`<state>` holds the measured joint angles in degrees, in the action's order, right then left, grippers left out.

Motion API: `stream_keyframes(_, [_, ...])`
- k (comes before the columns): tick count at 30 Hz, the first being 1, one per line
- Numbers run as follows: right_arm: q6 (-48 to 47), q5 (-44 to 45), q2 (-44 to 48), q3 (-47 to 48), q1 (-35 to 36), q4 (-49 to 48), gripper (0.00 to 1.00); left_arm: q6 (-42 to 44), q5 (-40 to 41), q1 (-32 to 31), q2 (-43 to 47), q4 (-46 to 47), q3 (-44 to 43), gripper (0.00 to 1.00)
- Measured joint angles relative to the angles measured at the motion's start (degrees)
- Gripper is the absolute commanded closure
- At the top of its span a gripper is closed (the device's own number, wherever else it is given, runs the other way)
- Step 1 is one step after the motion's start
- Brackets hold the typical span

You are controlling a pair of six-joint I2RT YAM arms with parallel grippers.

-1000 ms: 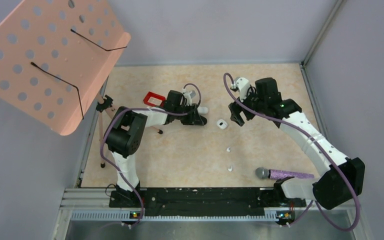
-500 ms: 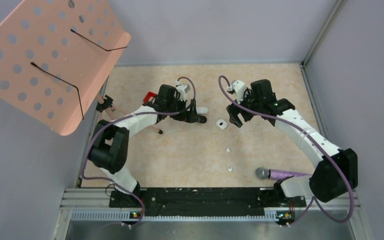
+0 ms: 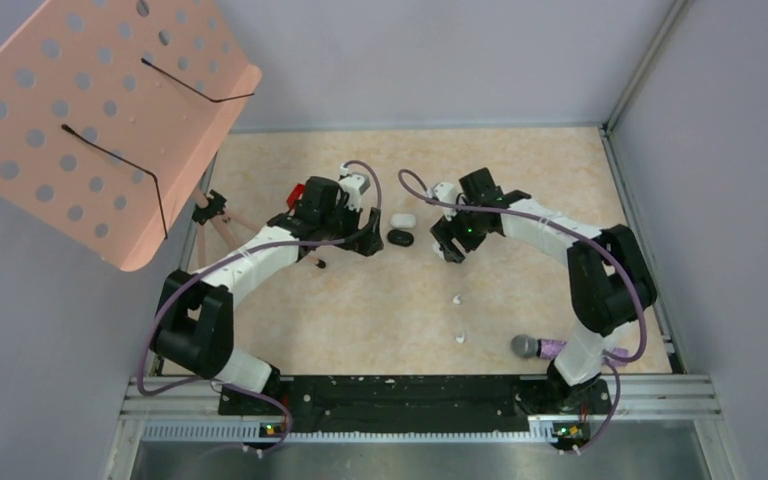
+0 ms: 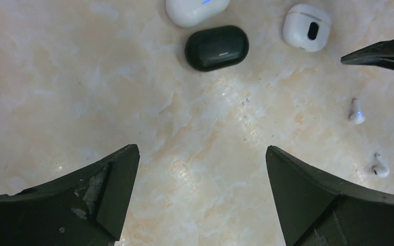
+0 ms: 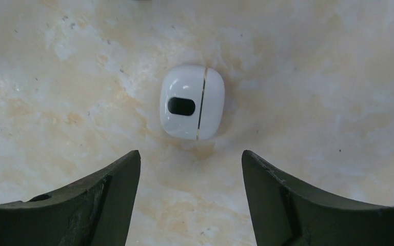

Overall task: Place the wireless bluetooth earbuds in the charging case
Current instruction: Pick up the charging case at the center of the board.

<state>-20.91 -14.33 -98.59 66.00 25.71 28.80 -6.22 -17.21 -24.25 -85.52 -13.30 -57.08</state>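
Two white earbuds [image 3: 457,299] [image 3: 461,337] lie loose on the marbled table; in the left wrist view they show at the right, one [image 4: 356,111] above the other [image 4: 379,168]. A small white charging case [image 5: 192,102], closed, with a dark oval slot, lies just ahead of my open right gripper [image 5: 191,159] [image 3: 450,248]. It also shows in the left wrist view [image 4: 306,27]. A black pebble case [image 3: 399,237] [image 4: 216,47] and a white one [image 3: 402,220] [image 4: 195,9] lie ahead of my left gripper [image 4: 202,154] [image 3: 370,243], which is open and holds nothing.
A purple glitter microphone [image 3: 560,349] lies near the right arm's base. A red object [image 3: 303,194] sits behind the left wrist. A pink perforated music stand [image 3: 90,110] overhangs the back left, its legs [image 3: 205,270] along the table's left edge.
My left gripper opened, let go of the black case and drew back to the left. My right arm swung left over the small white case, its jaws narrowing a little.
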Motion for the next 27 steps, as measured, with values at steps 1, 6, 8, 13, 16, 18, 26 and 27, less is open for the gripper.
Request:
stream_keyframes(1, [0.0, 0.0, -0.3, 0.3, 0.5, 0.0, 0.30, 0.0, 0.7, 0.0, 0.2, -0.6, 0.8, 0.01])
stream_keyframes(6, [0.5, 0.4, -1.5, 2.3, 3.0, -0.8, 0.33, 0.6, -0.4, 1.3, 0.2, -1.6, 1.9, 0.03])
stream_keyframes(8, [1.2, 1.4, -2.5, 3.1, 3.4, -1.4, 0.36, 0.7, -1.5, 1.8, 0.2, -1.5, 1.9, 0.01])
stream_keyframes(13, [2.1, 3.2, -6.1, 5.3, 3.4, -2.1, 0.42, 0.5, -3.4, 3.1, 0.2, -0.9, 2.0, 0.03])
stream_keyframes(16, [2.1, 3.6, -7.4, 5.4, 3.6, -2.1, 0.41, 0.0, -4.0, 4.4, 0.2, -0.2, 2.4, 0.03])
stream_keyframes(18, [2.1, 3.7, -7.6, 5.4, 3.8, -2.0, 0.42, -0.7, -4.3, 5.6, 0.2, 0.1, 2.6, 0.04])
stream_keyframes(26, [2.0, 3.9, -9.9, 6.6, 4.2, -0.3, 0.41, -2.9, -5.7, 8.5, 0.2, 1.2, 2.8, 0.05])
stream_keyframes(27, [2.0, 4.0, -9.9, 6.9, 4.2, 0.1, 0.41, -3.0, -6.0, 8.5, 0.2, 1.3, 2.8, 0.05])
